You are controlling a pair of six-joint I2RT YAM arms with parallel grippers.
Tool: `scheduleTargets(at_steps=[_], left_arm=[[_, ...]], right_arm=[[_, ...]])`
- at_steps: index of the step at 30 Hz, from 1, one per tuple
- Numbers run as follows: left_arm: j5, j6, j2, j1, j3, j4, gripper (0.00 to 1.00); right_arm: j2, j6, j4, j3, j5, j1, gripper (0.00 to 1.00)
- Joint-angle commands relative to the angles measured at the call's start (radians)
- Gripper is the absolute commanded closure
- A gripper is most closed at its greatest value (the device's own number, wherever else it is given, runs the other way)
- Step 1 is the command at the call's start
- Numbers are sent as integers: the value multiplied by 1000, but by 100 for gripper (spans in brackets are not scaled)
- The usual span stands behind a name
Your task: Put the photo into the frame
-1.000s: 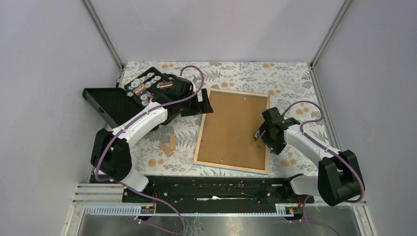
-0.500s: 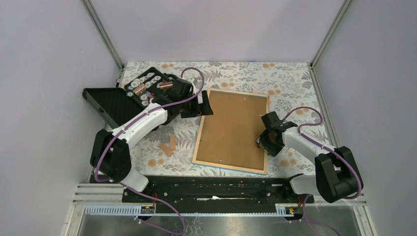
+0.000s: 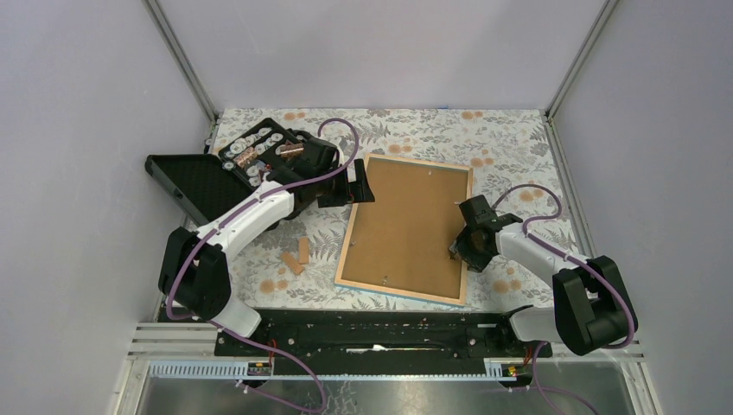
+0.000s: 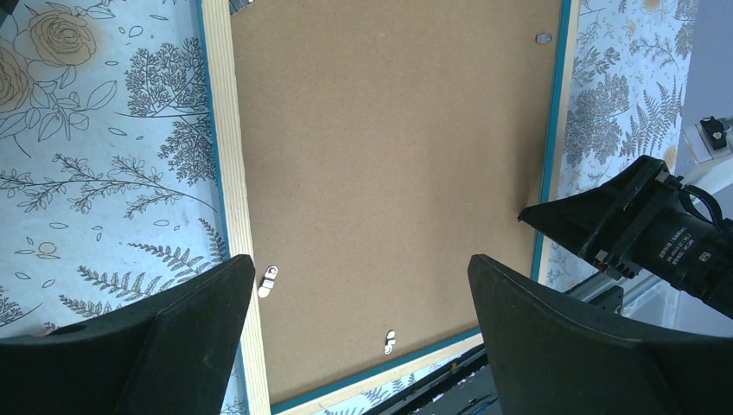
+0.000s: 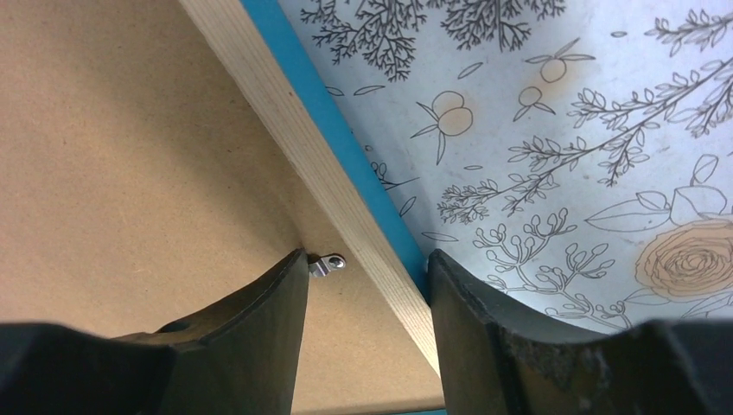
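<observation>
Right gripper (image 5: 365, 264): fingers half-closed astride the right long rim of the frame (image 5: 255, 86), inner finger down on the backing board (image 5: 112, 130), outer finger on the cloth side against the blue edge. Cannot tell whether the rim is clamped or only bracketed. A small metal tab (image 5: 327, 262) sits just beside the inner fingertip.

Left gripper (image 4: 361, 259): spread wide, holding nothing, hovering over the frame's far-left corner.

Frame lies back-up, wood rim showing, board seated inside it. Its long axis runs near-to-far with a slight tilt. Right arm is on its right side, near the front end; left arm reaches its far end. The photo is not in view; cannot tell if it is under the board.

Judgement: the board must come out first, so the tabs are what matters next.

Floral-print table (image 3: 415, 130). Open black case (image 3: 251, 156) far left, small wooden pieces (image 3: 296, 257) left of the frame. Pale walls (image 3: 372, 52) on three sides.
</observation>
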Motion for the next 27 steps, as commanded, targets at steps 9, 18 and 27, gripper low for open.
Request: scheduleTargets(at_steps=[9, 18, 27], left_arm=[[17, -1, -24, 24, -5, 34, 1], [35, -5, -9, 24, -10, 39, 2], [25, -1, -14, 24, -19, 47, 2]], right_arm=[[80, -252, -27, 7, -59, 10, 88], [104, -379, 9, 32, -118, 9, 100], [176, -420, -60, 58, -148, 10, 100]])
